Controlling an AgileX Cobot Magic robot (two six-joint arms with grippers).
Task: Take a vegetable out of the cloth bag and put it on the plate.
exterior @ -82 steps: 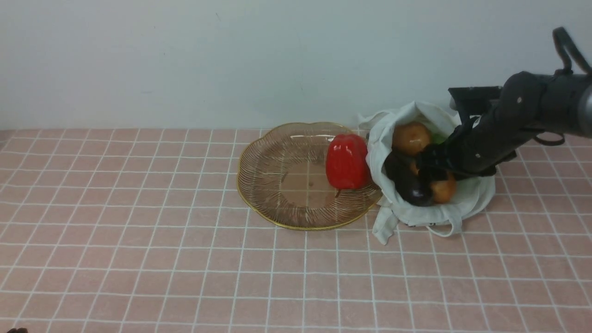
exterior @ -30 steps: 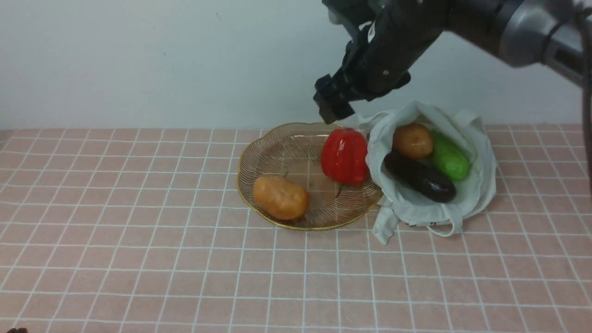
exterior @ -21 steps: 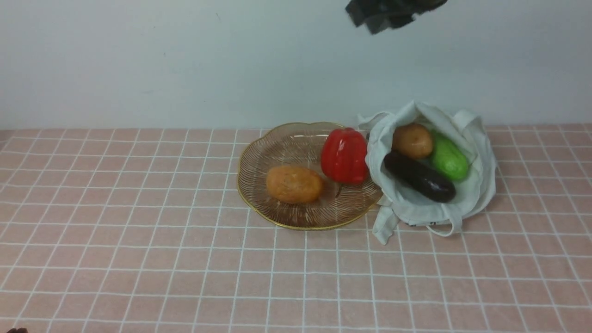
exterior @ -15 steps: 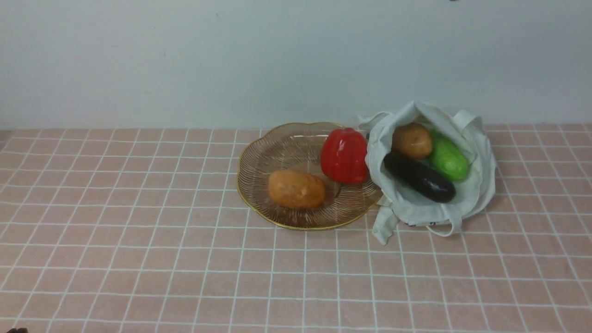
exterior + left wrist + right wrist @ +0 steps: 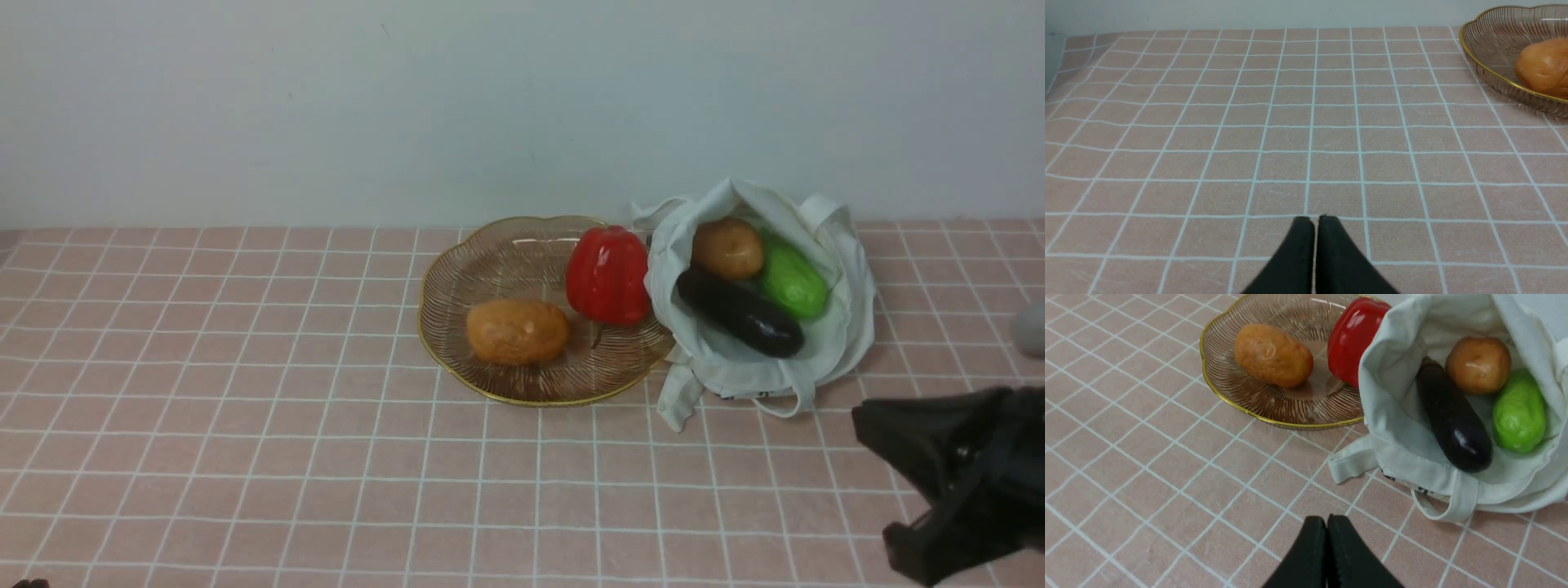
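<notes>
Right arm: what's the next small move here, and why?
Probably just park the right gripper at rest, with no new grasp. The oblong orange-tan potato lies on the amber ribbed glass plate beside the glossy red bell pepper, outside the off-white cloth bag, and the gripper is shut, empty and apart from the bag.

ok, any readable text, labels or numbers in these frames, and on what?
No text can be read.
On the cloth bag: a dark print under the lower hem, mostly hidden and too small to read.
On the plate and the tablecloth: no text visible.
</notes>
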